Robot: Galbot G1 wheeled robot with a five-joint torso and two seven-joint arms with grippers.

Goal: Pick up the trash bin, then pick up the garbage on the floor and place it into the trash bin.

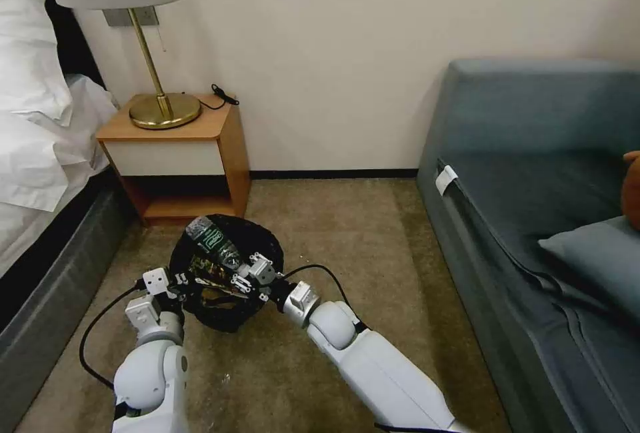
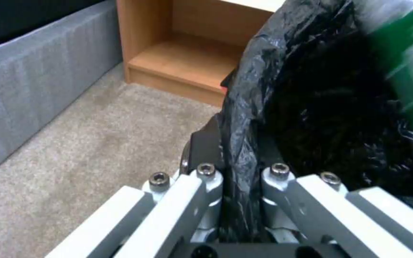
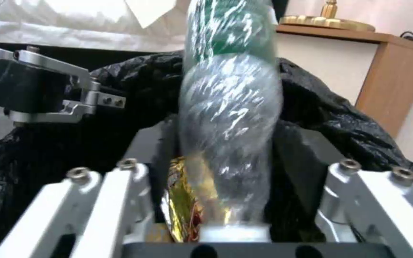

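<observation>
The left end effector [image 2: 237, 200] is clenched on the bag-lined rim of the trash bin [image 1: 227, 273], holding it above the carpeted floor [image 1: 347, 233] near the nightstand [image 1: 177, 153]. The right end effector [image 3: 235, 218] sits at the bin's mouth with its fingers spread wide, and the clear bottle with green label [image 3: 230, 118] stands between them, seemingly loose, over a gold-brown snack wrapper [image 3: 183, 200] already inside. The bottle looks light, thin-walled and slick, so it is best taken across its body, while the crinkly liner could slip unless the hard rim beneath is pinched too.
</observation>
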